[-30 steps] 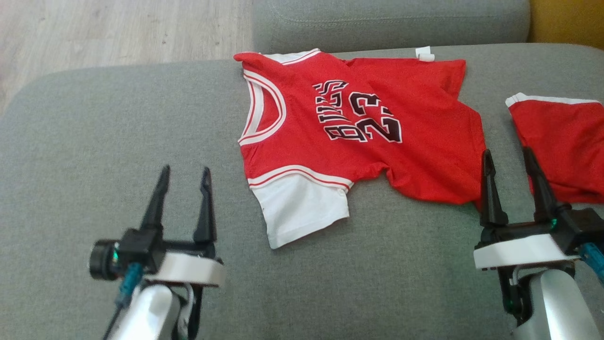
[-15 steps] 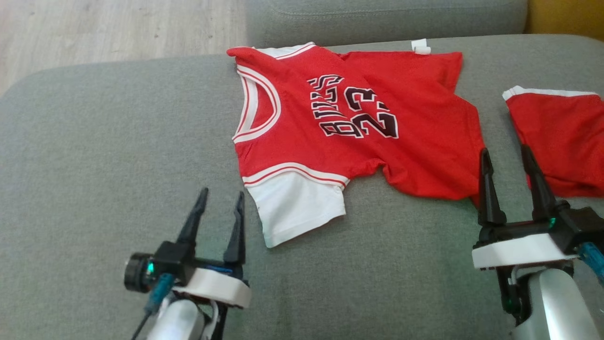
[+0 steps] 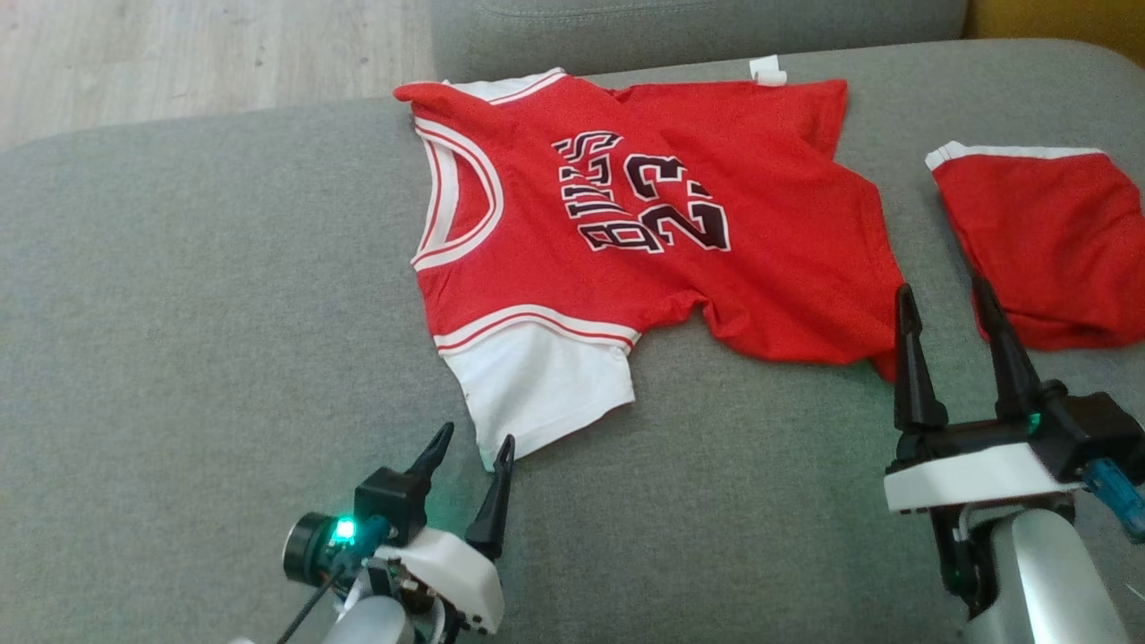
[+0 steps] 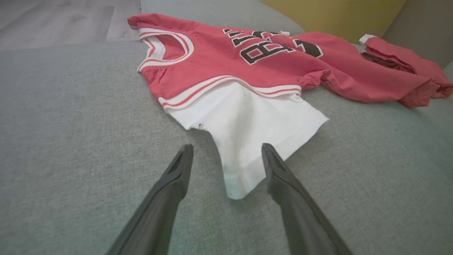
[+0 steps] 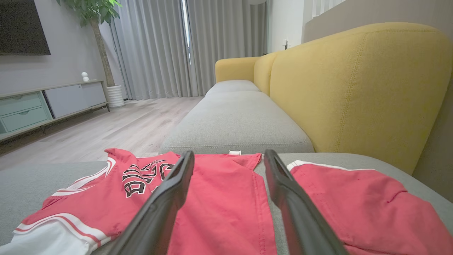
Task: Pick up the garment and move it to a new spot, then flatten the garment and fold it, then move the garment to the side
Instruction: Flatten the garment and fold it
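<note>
White sleeve of the jersey now lies between our left hand, which has advanced wide open and empty, so we judge a grasp comes next; our right hand hangs open, empty.

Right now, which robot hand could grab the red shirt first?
Probably the left gripper: its open fingers straddle the white sleeve corner. The right gripper, also open, points over the jersey, not at it.

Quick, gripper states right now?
Left gripper: open, holding nothing; corner of the white sleeve between its jaws.
Right gripper: open, empty, beside the jersey hem.
</note>
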### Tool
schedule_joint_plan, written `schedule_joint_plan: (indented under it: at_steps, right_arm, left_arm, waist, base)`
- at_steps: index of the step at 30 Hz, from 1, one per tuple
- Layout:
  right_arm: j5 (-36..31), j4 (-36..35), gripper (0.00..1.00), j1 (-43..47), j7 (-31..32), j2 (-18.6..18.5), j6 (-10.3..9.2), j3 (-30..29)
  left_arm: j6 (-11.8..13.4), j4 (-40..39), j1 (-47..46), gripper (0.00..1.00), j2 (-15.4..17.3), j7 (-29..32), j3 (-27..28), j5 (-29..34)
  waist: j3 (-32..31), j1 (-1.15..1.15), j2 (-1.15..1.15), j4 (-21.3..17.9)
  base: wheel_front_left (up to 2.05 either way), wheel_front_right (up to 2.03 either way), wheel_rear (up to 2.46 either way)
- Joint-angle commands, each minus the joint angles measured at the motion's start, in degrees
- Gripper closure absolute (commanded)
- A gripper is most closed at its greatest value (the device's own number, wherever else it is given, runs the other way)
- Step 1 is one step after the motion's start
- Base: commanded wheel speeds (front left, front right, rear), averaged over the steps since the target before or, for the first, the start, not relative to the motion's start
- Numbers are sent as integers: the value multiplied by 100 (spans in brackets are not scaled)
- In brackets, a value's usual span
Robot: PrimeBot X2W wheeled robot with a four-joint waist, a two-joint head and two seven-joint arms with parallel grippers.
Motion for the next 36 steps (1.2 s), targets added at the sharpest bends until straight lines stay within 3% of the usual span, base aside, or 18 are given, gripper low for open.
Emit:
schedule_joint_plan:
  at_steps: [1, 14, 16, 20, 27, 36]
  right_arm:
    - [14, -170, 0, -175, -62, -19, -4, 153]
    - [-6, -217, 0, -287, -62, -19, -4, 166]
    - [-9, -216, 0, -297, -62, -19, -4, 157]
    - [-29, -181, 0, -289, -62, -19, -4, 127]
    - [-170, 212, 0, -225, -22, -19, -4, 10]
    - [-173, 929, 0, -301, 542, -19, -4, -397]
  left_arm:
    - [-5, -103, -325, 0, -12, 7, 148, -61]
    - [-112, 324, -667, 2, -1, 303, 69, -171]
    - [-208, 362, -699, 100, 12, 357, 26, -201]
    - [-231, 350, -738, 100, 41, 233, 47, -227]
    - [-39, 32, -707, 100, 115, -450, 355, -316]
    - [142, -537, -620, 100, 208, -821, 606, -324]
  waist:
    - [42, 0, 0, -39]
    - [345, 0, 0, -277]
    - [354, 0, 0, -299]
    - [307, 0, 0, -308]
    - [120, 0, 0, -248]
    - [89, 0, 0, -141]
  base:
    - [0, 0, 0]
    - [0, 0, 0]
    - [0, 0, 0]
    - [0, 0, 0]
    - [0, 0, 0]
    - [0, 0, 0]
